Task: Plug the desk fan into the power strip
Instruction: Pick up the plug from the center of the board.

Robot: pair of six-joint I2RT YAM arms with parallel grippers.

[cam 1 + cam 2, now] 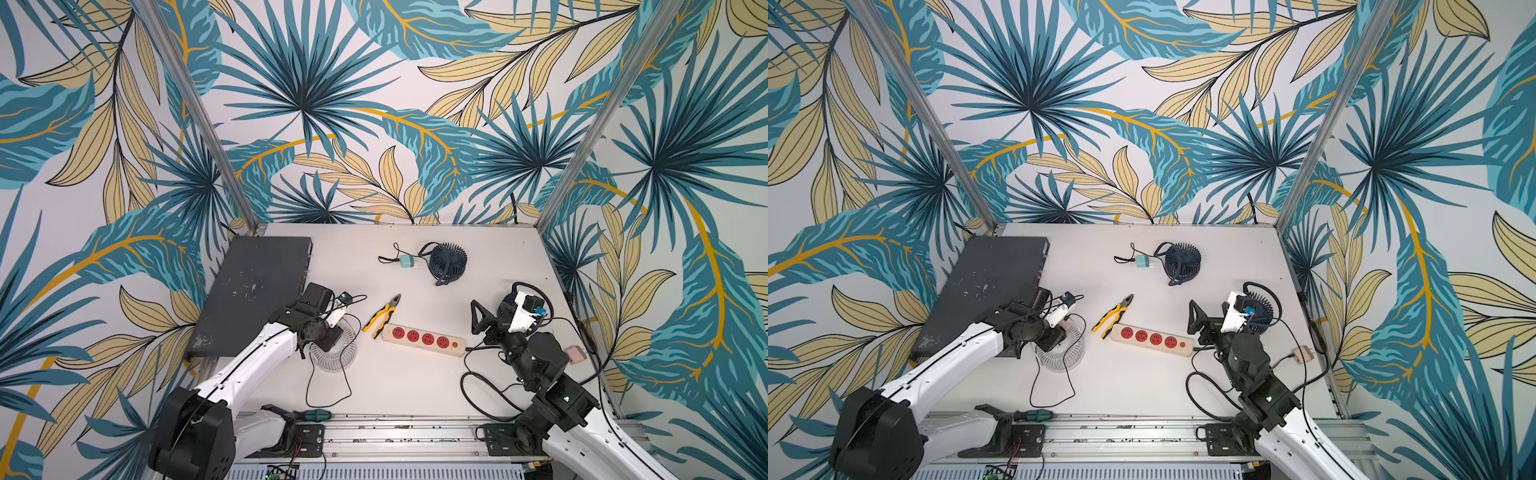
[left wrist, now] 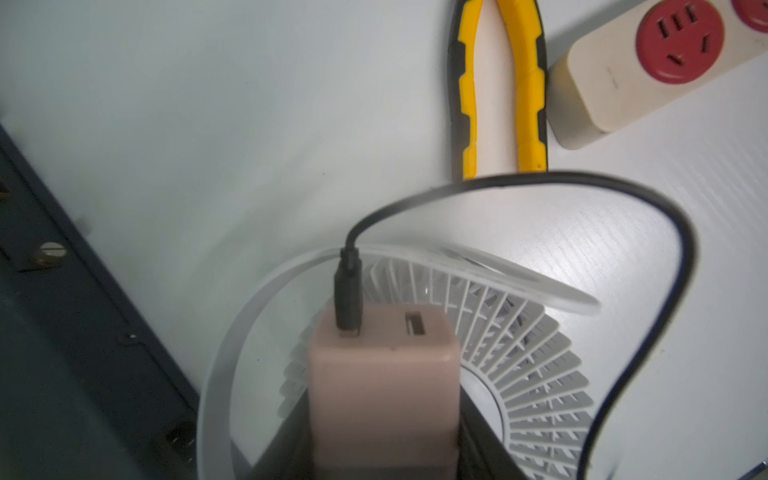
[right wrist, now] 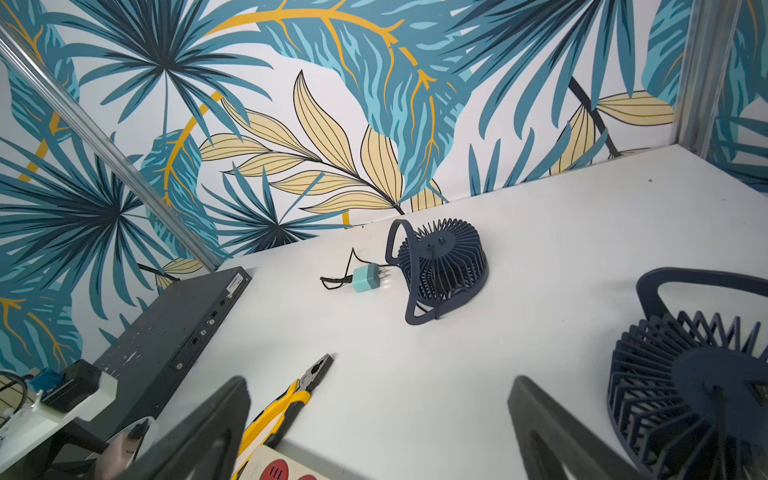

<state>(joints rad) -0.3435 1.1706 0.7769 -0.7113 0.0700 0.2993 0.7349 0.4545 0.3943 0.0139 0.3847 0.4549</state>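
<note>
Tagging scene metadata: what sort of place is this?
Probably a lab robot cell: white tabletop walled by leaf-print panels on aluminium posts, with left arm and right arm mounted on a front rail.

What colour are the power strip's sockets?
Red, on the long cream-beige power strip; clearest in the left wrist view.

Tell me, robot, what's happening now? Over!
Left gripper shut on pink charger. Right gripper open. Power strip sockets all empty. Pliers beside strip's end.

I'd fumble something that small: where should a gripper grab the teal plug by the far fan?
Probably pinch the plug across its flat side faces, coming straight down. It lies flat on the table, prongs toward the fan, cable leaving the opposite end, so only the sides are free.
</note>
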